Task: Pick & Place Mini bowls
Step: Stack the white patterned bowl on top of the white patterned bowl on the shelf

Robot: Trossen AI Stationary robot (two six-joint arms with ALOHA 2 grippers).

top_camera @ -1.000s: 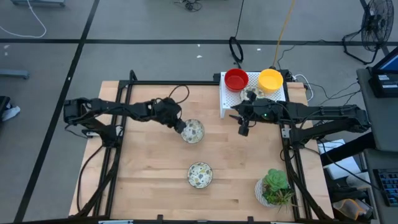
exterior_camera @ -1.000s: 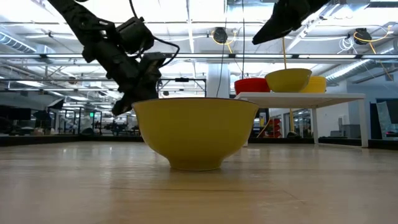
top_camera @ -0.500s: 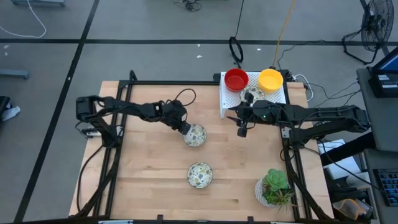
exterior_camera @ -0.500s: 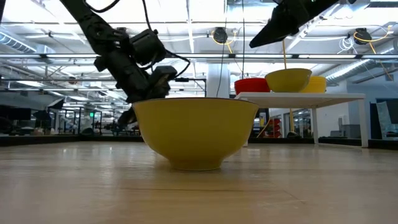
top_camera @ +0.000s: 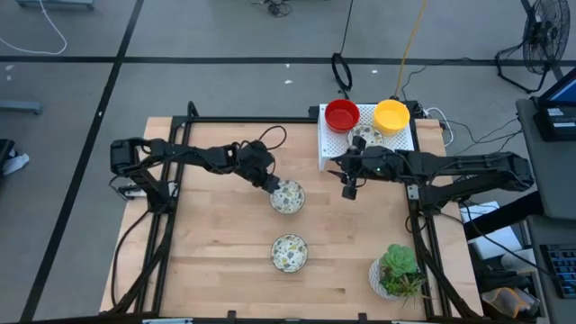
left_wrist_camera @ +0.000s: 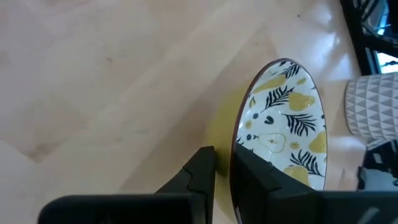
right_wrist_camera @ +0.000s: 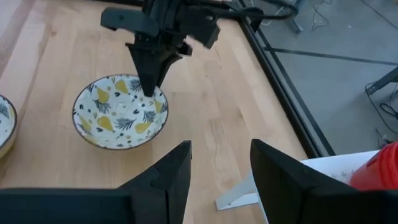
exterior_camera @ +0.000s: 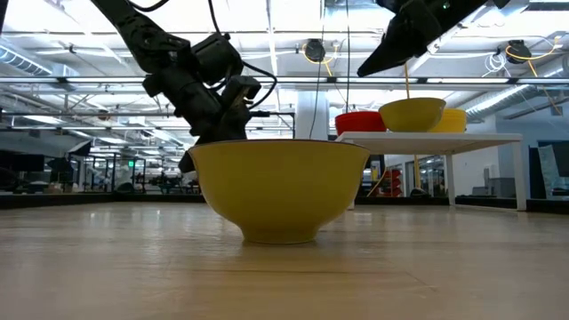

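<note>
On the pale wooden bench (top_camera: 216, 243), the left gripper (top_camera: 274, 184) fingers pinch the whitish leaf-patterned mini bowl (top_camera: 287, 196) by its rim, apparently to carry it, while the right gripper (top_camera: 350, 191) waits open-fingered near the white perforated rack (top_camera: 329, 148).

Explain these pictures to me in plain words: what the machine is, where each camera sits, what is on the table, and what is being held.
This is a robot with two dark arms at a wooden table. One camera looks straight down, one sits at table height, and one rides on each wrist.

On the table are two patterned bowls: the upper patterned bowl and the lower patterned bowl. A potted plant stands in a corner. A white rack carries a red bowl, a yellow bowl and another patterned one.

The left gripper pinches the upper bowl's rim, one finger inside and one outside, as the left wrist view shows. The right gripper hovers open beside the rack, holding nothing.
</note>
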